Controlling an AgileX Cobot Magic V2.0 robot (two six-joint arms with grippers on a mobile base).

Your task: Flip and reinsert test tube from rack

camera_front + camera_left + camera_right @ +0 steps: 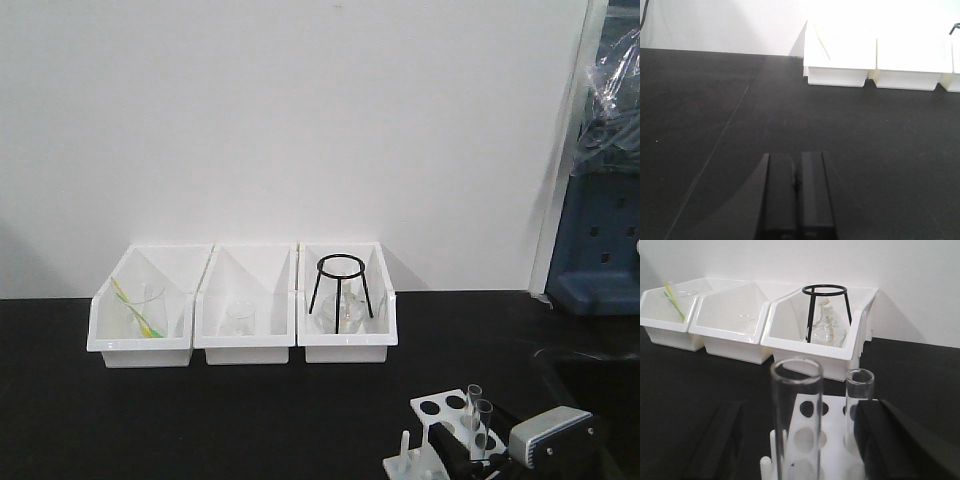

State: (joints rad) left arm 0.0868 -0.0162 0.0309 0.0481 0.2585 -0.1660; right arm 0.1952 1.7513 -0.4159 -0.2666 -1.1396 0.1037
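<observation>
The white rack [437, 408] stands at the table's front right, with round holes in its top plate and short pegs [405, 447] on its near side. Two clear test tubes stand upright in it, open ends up. In the right wrist view the near tube [796, 415] rises between my right gripper's [801, 405] spread jaws without touching either. The second tube [859, 390] stands just beside the right finger [895, 440]. The rack's plate [810, 437] shows behind them. My left gripper [797, 156] is shut and empty, low over the bare black table.
Three white bins stand along the back wall: the left [140, 325] holds a beaker and yellow-green sticks, the middle [245, 320] a small glass, the right [345, 320] a black ring tripod over a flask. Blue equipment [600, 240] stands at the far right.
</observation>
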